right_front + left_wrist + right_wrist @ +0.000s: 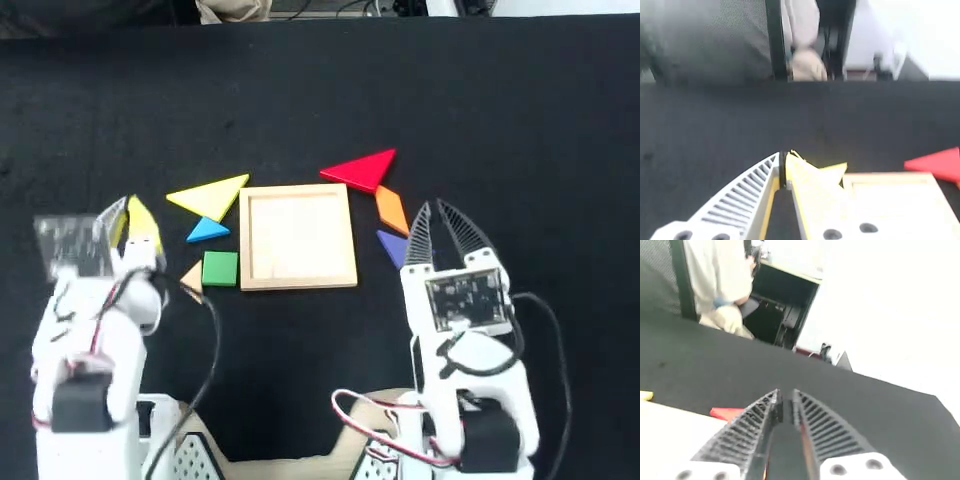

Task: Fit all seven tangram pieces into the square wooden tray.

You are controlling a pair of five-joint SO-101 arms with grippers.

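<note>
Hovering pinched closed and empty, left pincer (128, 205) sits just beside the flat yellow wooden triangle (213, 194) at a corner of the square wooden tray (297, 283), so open wide first, then drop squarely.

The left gripper (783, 159) holds its fingertips pressed together. A yellow triangle (834, 171) lies just past them, the wooden tray (895, 205) sits beside the yellow finger, and a red triangle (936, 164) lies farther out.

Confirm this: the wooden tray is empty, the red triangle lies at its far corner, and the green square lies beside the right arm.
Not right: the high view shows the green square beside the left arm. The rest holds.
</note>
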